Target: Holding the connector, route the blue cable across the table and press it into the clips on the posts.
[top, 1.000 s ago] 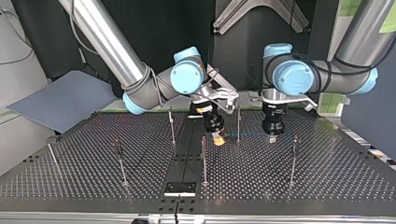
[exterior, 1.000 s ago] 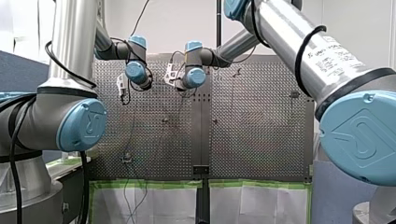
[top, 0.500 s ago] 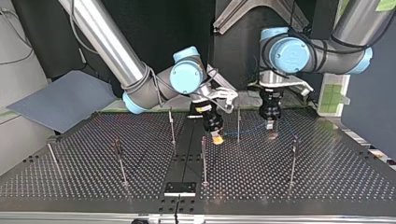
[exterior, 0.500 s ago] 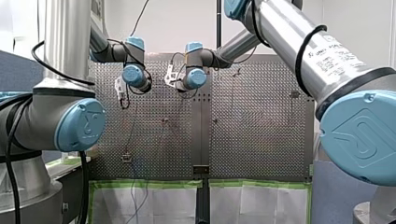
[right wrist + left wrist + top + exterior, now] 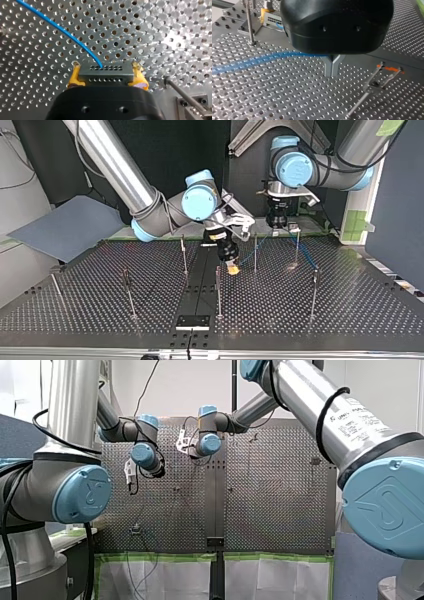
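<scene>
Grey multi-hole connector (image 5: 105, 74) is gripped level, thin blue cable (image 5: 60, 27) arcing away.

I count from the top view:
- Arms: two, my left arm (image 5: 345, 170) and my right arm (image 5: 115, 165).
- Grippers: two, the left gripper (image 5: 332, 67) and the right gripper (image 5: 106, 66).
- Blue cable (image 5: 62, 30): one.
- Connector (image 5: 106, 74): one.
- Posts (image 5: 218, 292): seven.
- Perforated table (image 5: 350, 310): one.
- Grey sheet (image 5: 65, 227): one.

Top view: right pincer (image 5: 232, 266) at frame centre above the counter (image 5: 100, 317), connector (image 5: 106, 73) between its fingers (image 5: 74, 75), left pincer (image 5: 278, 222) behind it toward upper right, cable (image 5: 64, 33) running between them past a post (image 5: 255, 251), more posts (image 5: 129, 292) left and right
</scene>
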Available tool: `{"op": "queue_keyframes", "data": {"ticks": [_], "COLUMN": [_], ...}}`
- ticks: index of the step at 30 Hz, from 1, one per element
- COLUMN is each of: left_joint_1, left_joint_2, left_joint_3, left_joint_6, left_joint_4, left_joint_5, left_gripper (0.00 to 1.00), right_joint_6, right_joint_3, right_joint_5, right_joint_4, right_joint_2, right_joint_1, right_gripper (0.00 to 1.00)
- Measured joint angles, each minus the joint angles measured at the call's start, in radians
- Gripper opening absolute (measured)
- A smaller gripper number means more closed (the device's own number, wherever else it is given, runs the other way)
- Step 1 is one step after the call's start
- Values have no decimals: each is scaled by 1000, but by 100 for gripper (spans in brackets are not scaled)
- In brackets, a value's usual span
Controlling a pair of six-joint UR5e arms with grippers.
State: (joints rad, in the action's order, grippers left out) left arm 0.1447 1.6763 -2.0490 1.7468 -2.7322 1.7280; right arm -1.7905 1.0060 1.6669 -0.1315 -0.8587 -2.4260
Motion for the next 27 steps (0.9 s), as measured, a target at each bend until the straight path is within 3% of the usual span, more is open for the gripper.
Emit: {"op": "queue_keyframes", "data": {"ticks": [19,21,22,24,25,27], "left_joint_1": [10,10,10,10,11,11], "left_joint_2": [4,5,5,5,5,5], "left_joint_3": [-6,-6,-6,-6,-6,-7], "left_joint_6": [8,9,9,9,9,9], "left_joint_4": [49,52,52,53,54,56], "left_joint_5": [50,55,57,60,60,63], "left_gripper": [0,9,9,28,28,40], "right_joint_6": [0,0,0,0,0,0], "right_joint_3": [0,0,0,0,0,0], "right_joint_5": [0,0,0,0,0,0], "right_joint_4": [0,0,0,0,0,0], "right_joint_2": [0,0,0,0,0,0], "right_joint_1": [0,0,0,0,0,0], "right_gripper": [0,0,0,0,0,0]}}
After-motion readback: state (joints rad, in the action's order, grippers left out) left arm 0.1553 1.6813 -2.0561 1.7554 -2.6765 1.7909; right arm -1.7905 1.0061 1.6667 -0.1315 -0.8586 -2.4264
